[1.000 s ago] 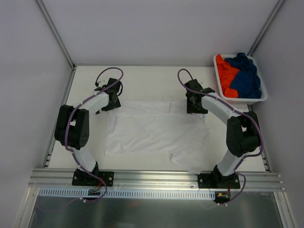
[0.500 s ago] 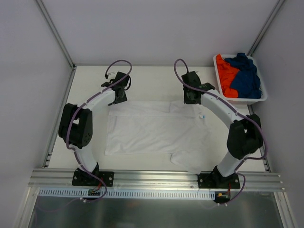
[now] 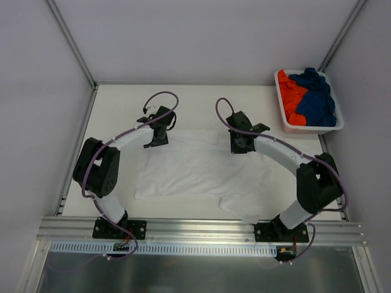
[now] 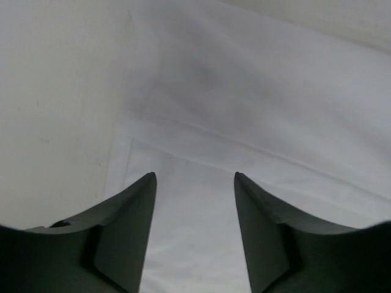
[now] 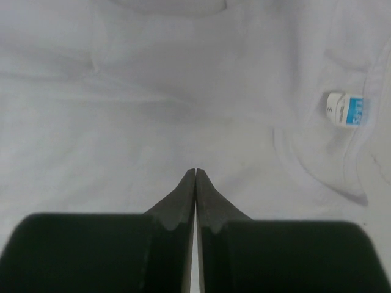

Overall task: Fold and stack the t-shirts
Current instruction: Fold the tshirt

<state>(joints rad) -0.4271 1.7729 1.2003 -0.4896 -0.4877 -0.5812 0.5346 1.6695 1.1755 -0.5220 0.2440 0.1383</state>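
A plain white t-shirt [image 3: 195, 171] lies spread flat in the middle of the table. My left gripper [image 3: 160, 137] hovers over its far left corner; in the left wrist view the gripper [image 4: 194, 177] is open above the shirt's hemmed edge [image 4: 183, 131], nothing between its fingers. My right gripper [image 3: 239, 145] sits over the far right part of the shirt. The right wrist view shows that gripper [image 5: 195, 171] shut, tips together above the cloth [image 5: 122, 122], beside the collar with its small blue label [image 5: 344, 110]. An orange t-shirt [image 3: 290, 94] and a dark blue t-shirt [image 3: 317, 97] lie crumpled in the basket.
The white plastic basket [image 3: 311, 130] stands at the far right corner of the table. Bare table [image 4: 55, 91] runs left of the shirt's edge. Grey walls with metal posts close the table in at the back and both sides.
Both grippers have swung inward over the shirt's far edge, the left one rightward, the right one leftward and nearer. The right gripper has shut and the left has narrowed.
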